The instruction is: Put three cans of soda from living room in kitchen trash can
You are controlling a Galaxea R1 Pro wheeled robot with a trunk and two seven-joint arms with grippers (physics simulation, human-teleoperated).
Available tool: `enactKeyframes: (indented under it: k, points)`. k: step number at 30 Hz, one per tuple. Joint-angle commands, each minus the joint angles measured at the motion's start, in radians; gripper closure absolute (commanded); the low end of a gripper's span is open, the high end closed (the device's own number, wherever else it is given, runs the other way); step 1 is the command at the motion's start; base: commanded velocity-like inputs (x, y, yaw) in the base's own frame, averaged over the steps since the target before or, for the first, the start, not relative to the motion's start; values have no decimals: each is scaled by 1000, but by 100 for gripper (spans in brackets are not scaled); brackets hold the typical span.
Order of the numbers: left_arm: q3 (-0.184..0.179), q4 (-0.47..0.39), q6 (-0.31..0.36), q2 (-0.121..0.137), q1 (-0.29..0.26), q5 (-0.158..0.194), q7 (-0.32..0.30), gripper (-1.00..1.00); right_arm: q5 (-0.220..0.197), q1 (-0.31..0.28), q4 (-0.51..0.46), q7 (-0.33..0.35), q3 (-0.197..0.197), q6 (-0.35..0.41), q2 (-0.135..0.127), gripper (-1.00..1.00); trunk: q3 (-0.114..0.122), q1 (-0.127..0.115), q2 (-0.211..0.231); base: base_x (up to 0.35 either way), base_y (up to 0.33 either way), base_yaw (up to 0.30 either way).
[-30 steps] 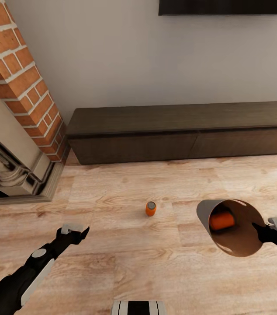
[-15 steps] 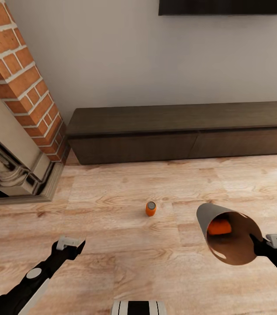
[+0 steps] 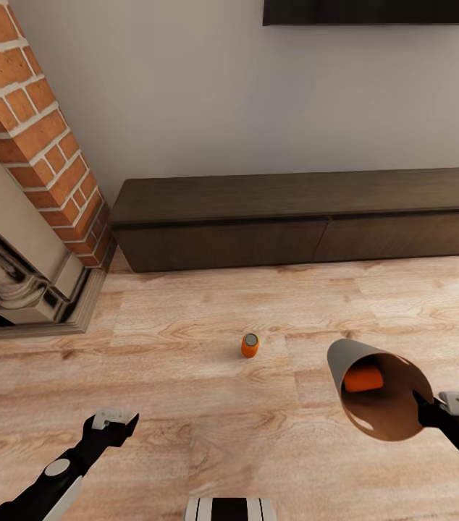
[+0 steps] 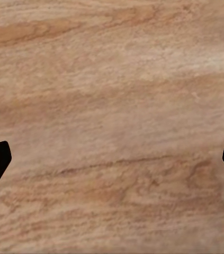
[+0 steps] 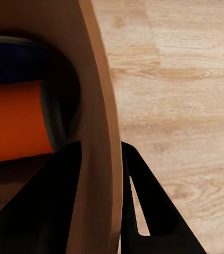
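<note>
Gripping the trash can's rim (image 3: pixel 339 356), the right claw (image 3: pixel 432 405) had lowered it slightly; the left claw (image 3: pixel 110 421), open and empty, retreated from the floor's orange can (image 3: pixel 250 345).

Even, bright, soft render light; faint shadows, slight blur, no glare.

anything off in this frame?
The bin isn't on the floor: the right gripper holds it by the rim, tipped on its side, an orange can lying inside. Another orange can stands loose on the floor.
</note>
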Motion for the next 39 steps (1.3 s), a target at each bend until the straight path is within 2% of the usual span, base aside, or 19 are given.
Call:
enactKeyframes:
  k: [1, 6, 9, 12, 17, 20, 39]
  points:
    - [0, 0, 0, 0, 0, 0, 0, -100, -8, 3, -1, 4, -1, -2, 0, 100, 0, 0, 0, 0, 0, 0]
    - [0, 1, -2, -4, 0, -1, 1, -100, -42, 35, 0, 13, 0, -22, -1, 100, 0, 0, 0, 0, 0, 0]
    - [-1, 14, -3, -6, 0, -1, 1, -100, -58, 68, 1, 18, 2, -67, 1, 100, 0, 0, 0, 0, 0, 0]
    - [-2, 55, -16, -23, 0, -1, 1, -100, -66, 87, 21, 39, 6, -94, 1, 100, 0, 0, 0, 0, 0, 0]
    - [-3, 103, -44, -46, 0, -1, -1, -100, -68, 95, 59, 114, 13, -103, -1, 100, 0, 0, 0, 0, 0, 0]
    - [-3, 110, -47, -49, 0, -1, -1, -100, -68, 96, 65, 131, 14, -103, 0, 100, 0, 0, 0, 0, 0, 0]
    - [-3, 116, -51, -55, 0, -1, 0, -100, -69, 96, 69, 128, 4, -104, 11, 100, 0, 0, 0, 9, 0, 0]
